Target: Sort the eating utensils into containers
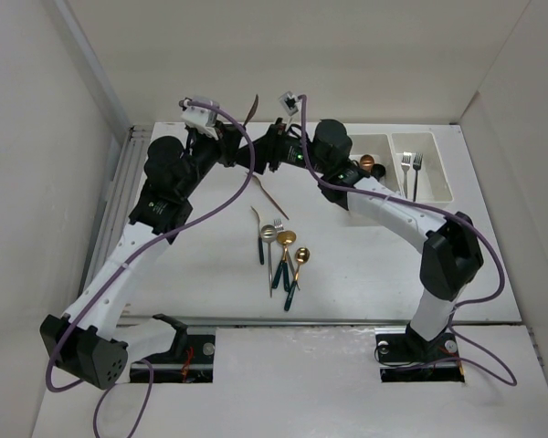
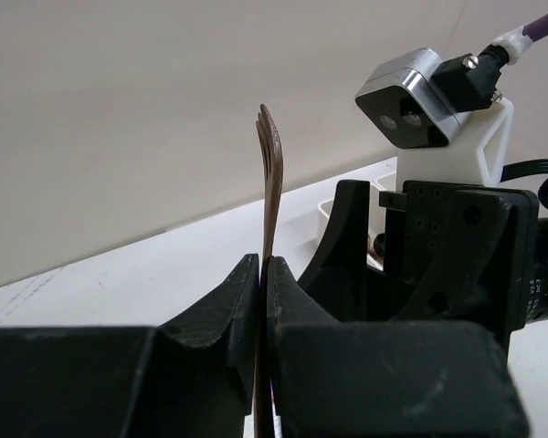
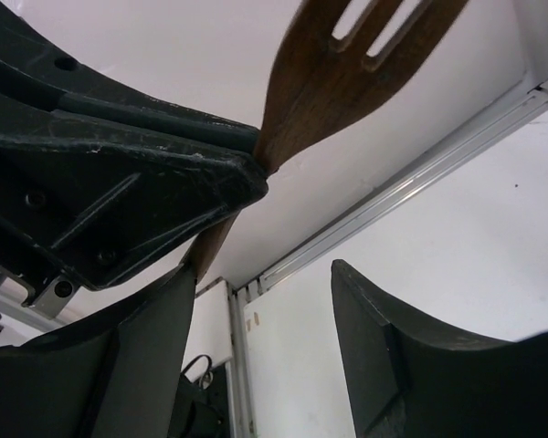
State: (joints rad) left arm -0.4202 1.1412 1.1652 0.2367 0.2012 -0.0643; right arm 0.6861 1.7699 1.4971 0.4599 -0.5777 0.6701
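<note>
While the left gripper (image 2: 263,266) clamps the wood-brown fork (image 2: 268,164) upright, upper centre of the overhead frame, the right gripper (image 3: 263,270) stands spread close by, gripping nothing.

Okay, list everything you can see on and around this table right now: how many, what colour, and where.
wooden fork: one, brown, raised upright at the table's far side
loose utensils: about five, silver and gold heads, some with dark green handles, bunched mid-table
copper utensil: one, lying alone just beyond that bunch
tray: one, white, two compartments, far right of the table
forks: two, one silver and one dark, in the tray's right compartment
copper spoon: at least one, in the tray's left compartment, partly hidden
table: one, white
left arm: black and white, jaws shut on the wooden fork
right arm: black and white, jaws open beside the fork's handle
</note>
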